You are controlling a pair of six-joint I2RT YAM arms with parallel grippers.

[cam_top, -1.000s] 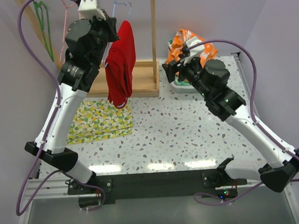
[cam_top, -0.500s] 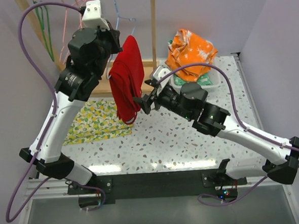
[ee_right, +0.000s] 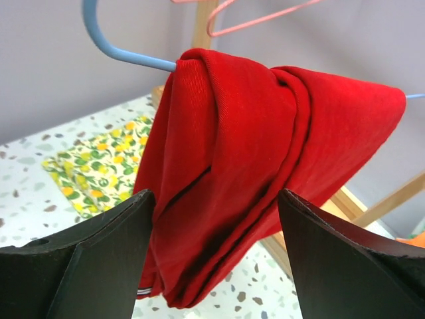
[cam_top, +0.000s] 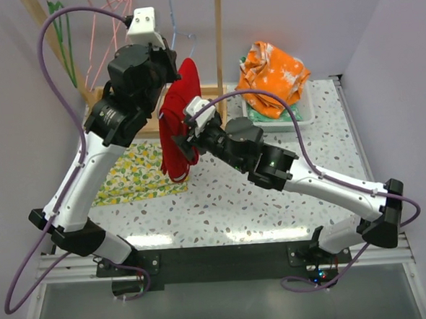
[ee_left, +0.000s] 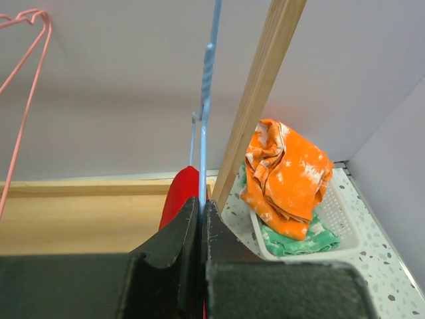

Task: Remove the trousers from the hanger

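Note:
Red trousers [cam_top: 174, 133] hang folded over a blue hanger [ee_left: 204, 100], in front of the wooden rack. My left gripper [ee_left: 201, 206] is shut on the hanger's stem just above the cloth. My right gripper [ee_right: 216, 196] is open, one finger on each side of the hanging red trousers [ee_right: 246, 153], not pressing them. The hanger's curved blue end [ee_right: 119, 50] sticks out at the left of the cloth. Orange trousers [cam_top: 273, 73] lie on top of green trousers [ee_left: 299, 242] in the white basket [cam_top: 306, 116] at the back right.
A wooden rack post [cam_top: 220, 50] rises just behind the red trousers, with its base board [cam_top: 211, 112] on the table. Pink hangers [cam_top: 117, 6] and a green one [cam_top: 62, 38] hang at the back left. A lemon-print cloth [cam_top: 134, 175] lies flat under the left arm.
My right arm has swung left from the basket to the red trousers, its jaws now either side of them. The left arm has brought the hanger slightly right and nearer.

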